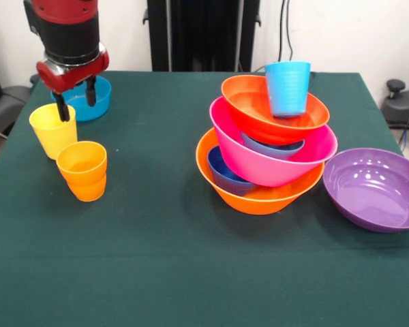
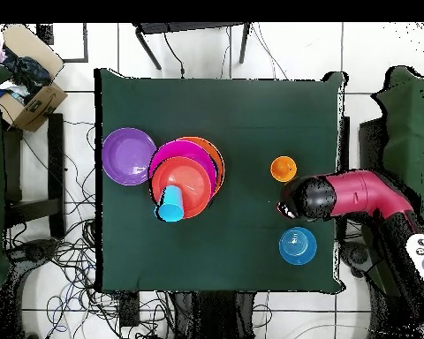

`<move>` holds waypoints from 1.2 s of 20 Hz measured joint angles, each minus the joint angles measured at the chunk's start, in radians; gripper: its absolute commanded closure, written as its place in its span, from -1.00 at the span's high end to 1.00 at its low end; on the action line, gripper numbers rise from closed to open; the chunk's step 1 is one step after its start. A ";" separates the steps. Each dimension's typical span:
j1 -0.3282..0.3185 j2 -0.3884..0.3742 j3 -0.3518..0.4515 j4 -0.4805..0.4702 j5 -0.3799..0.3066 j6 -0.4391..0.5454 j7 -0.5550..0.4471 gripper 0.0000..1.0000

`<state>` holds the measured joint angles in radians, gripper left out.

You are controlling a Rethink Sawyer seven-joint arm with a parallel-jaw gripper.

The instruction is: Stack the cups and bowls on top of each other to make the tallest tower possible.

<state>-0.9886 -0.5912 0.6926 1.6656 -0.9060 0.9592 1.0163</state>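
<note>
Orange cup (image 1: pixel 82 170) near yellow cup (image 1: pixel 53 129), end effector (image 1: pixel 77 100) above.

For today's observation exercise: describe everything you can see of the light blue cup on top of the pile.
The light blue cup is a small, smooth, glossy tumbler that looks plastic, taller than wide and narrowing toward its base. It lies tipped over, open end to the back, inside the red-orange bowl, the top bowl of the tower. It sits toward one side of that bowl. Nothing else touches it.
</note>
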 measured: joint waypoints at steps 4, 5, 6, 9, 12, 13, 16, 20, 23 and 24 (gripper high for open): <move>0.000 0.025 -0.007 0.000 -0.022 -0.009 0.000 1.00; 0.000 0.031 -0.008 0.000 -0.032 -0.015 0.000 1.00; 0.001 0.035 -0.009 0.000 -0.039 -0.020 0.000 1.00; 0.001 0.048 -0.016 0.000 -0.065 -0.048 0.000 1.00; 0.001 0.049 -0.021 0.000 -0.079 -0.062 0.000 1.00; 0.001 0.049 -0.022 0.000 -0.082 -0.064 0.000 1.00; 0.001 0.049 -0.028 0.000 -0.091 -0.071 0.000 1.00; 0.001 0.044 -0.033 0.000 -0.091 -0.071 0.000 1.00; 0.001 0.034 -0.037 0.001 -0.091 -0.071 0.000 1.00; 0.001 0.027 -0.039 0.002 -0.091 -0.071 0.000 1.00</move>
<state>-0.9878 -0.5639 0.6538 1.6676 -0.9970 0.8886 1.0163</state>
